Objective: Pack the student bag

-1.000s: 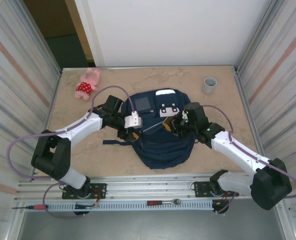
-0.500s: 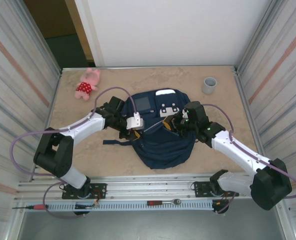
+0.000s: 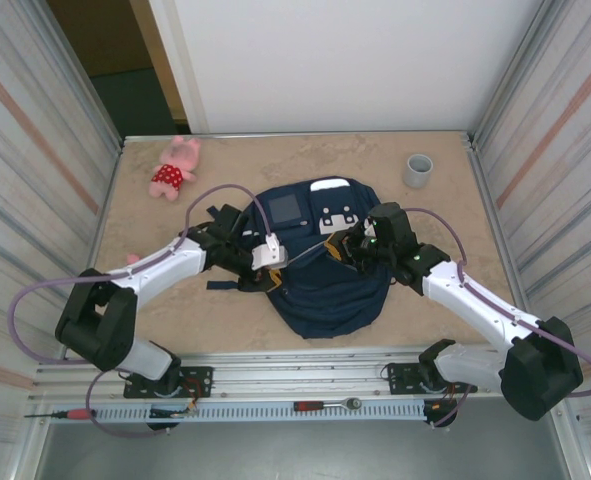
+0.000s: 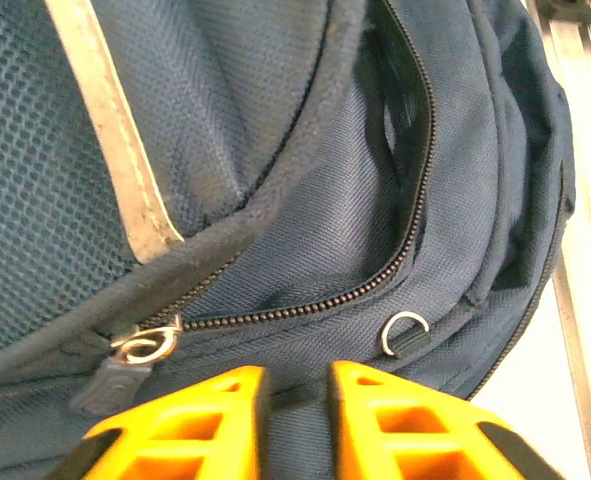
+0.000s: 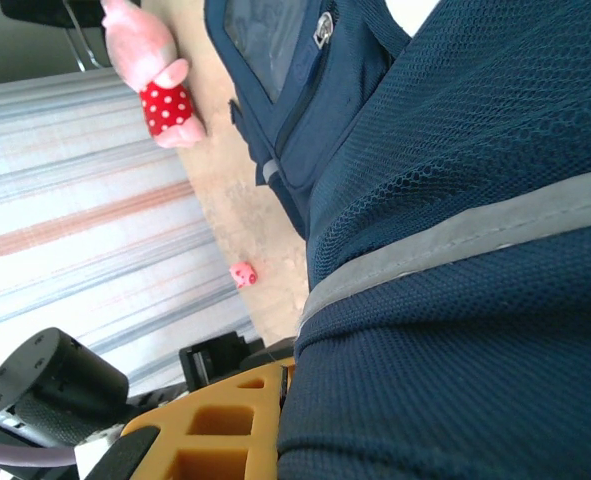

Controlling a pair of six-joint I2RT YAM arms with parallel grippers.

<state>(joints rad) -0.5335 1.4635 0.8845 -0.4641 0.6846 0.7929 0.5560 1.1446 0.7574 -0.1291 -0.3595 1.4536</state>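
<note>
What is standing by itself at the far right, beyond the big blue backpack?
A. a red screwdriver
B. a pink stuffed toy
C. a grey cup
C: the grey cup stands alone at the far right, beyond the student bag, while the pink stuffed toy lies at the far left.

Before me, mid-bench, lies a large navy blue fabric backpack, grey-striped, front up, zipper partly open.
</note>
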